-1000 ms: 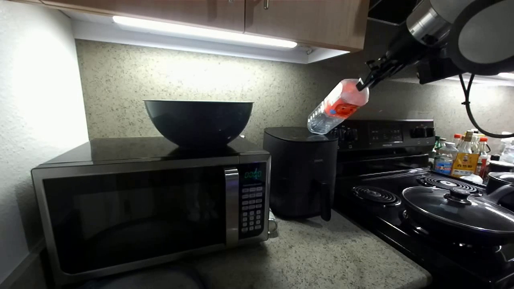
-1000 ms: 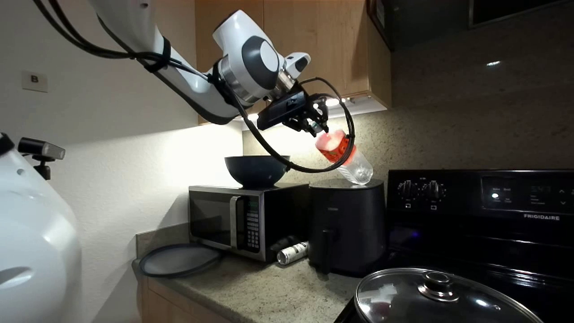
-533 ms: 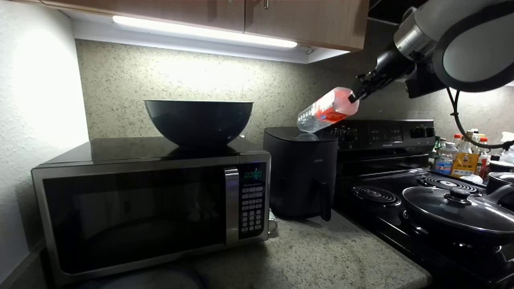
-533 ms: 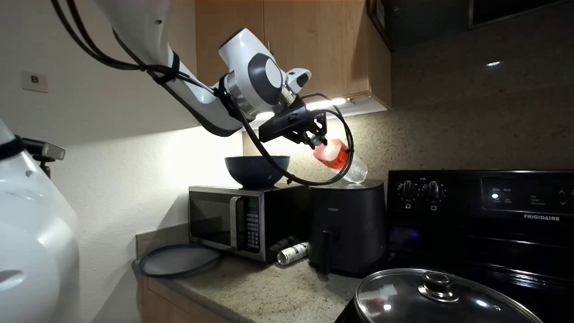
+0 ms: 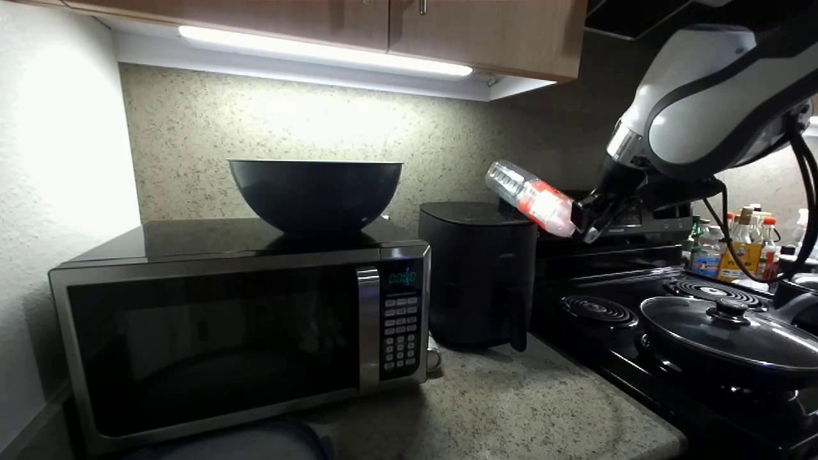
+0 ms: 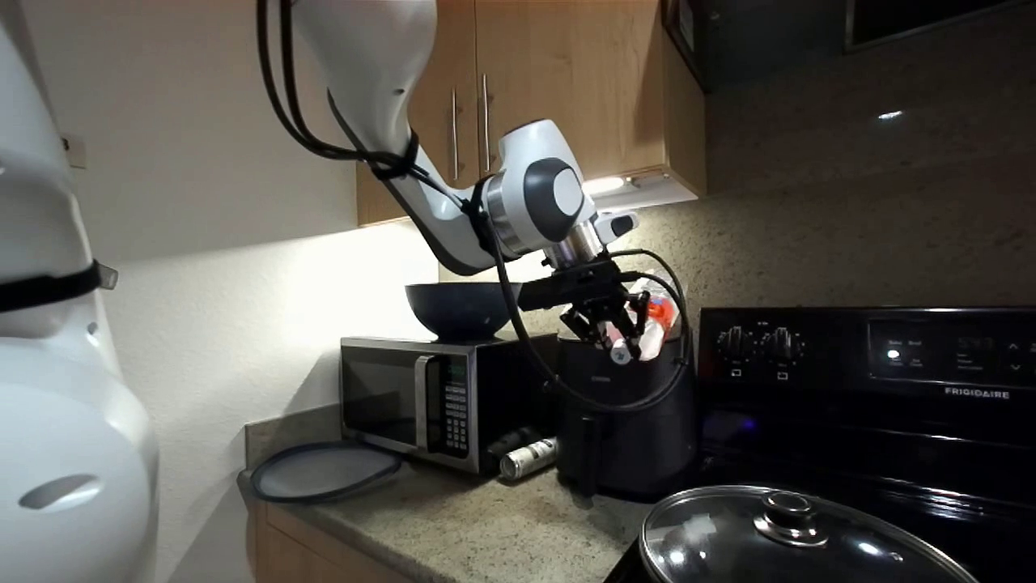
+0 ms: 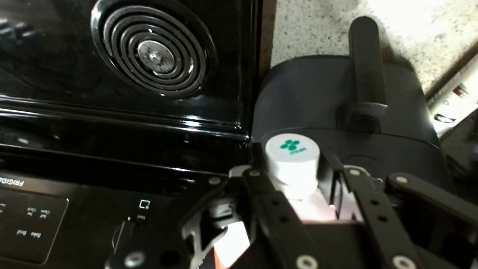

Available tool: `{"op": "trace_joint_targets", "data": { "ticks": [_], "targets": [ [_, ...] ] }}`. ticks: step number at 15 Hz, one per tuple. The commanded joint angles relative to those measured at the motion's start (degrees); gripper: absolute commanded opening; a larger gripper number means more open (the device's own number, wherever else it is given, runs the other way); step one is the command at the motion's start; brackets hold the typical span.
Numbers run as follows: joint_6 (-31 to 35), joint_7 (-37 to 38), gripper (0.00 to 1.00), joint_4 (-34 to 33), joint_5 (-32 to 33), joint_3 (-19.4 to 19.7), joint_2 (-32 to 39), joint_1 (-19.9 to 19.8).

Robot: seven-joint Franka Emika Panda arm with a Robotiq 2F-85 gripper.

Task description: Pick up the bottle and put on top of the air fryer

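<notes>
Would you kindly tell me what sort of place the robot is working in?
Most likely a home kitchen: a stove with coil burners stands beside a counter that holds a microwave and an air fryer.

Def. a kitchen: black elec. stove (image 5: 601, 342) w/ coil burners (image 7: 155, 56) & FRIGIDAIRE on the back panel (image 6: 874, 348), a lidded pan (image 5: 722, 345) on top, a microwave (image 5: 236, 338) w/ a big dark bowl (image 5: 316, 195) on it, an air fryer (image 5: 476, 281) just beside on the speckled counter (image 5: 537, 409). Wood cabs (image 6: 566, 97) & a strip light (image 5: 326, 50) overhead. Bottles (image 5: 746, 255) past the burners are prob. condiments, too small in view to be sure.
</notes>
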State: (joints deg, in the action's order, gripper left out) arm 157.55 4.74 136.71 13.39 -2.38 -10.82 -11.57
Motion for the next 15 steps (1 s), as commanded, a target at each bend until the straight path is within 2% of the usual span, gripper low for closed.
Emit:
{"op": "trace_joint_targets", "data": {
  "ticks": [1,7,8,11,13,15],
  "targets": [
    [-5.22,-0.29,0.13,-7.36,4.77,1.71,4.83,0.65],
    [-3.59,4.13,0.13,-13.33,20.38,1.1,6.09,2.75],
    [-3.67,5.38,0.13,-13.95,23.05,-0.6,5.97,2.09],
    [-4.45,9.88,0.13,-15.39,30.09,-2.53,6.17,2.84],
    [-5.06,12.28,0.13,-15.89,33.26,-3.5,6.69,2.94],
    [-6.16,13.03,0.12,-16.1,33.01,-3.87,7.56,2.84]
  ]
}}
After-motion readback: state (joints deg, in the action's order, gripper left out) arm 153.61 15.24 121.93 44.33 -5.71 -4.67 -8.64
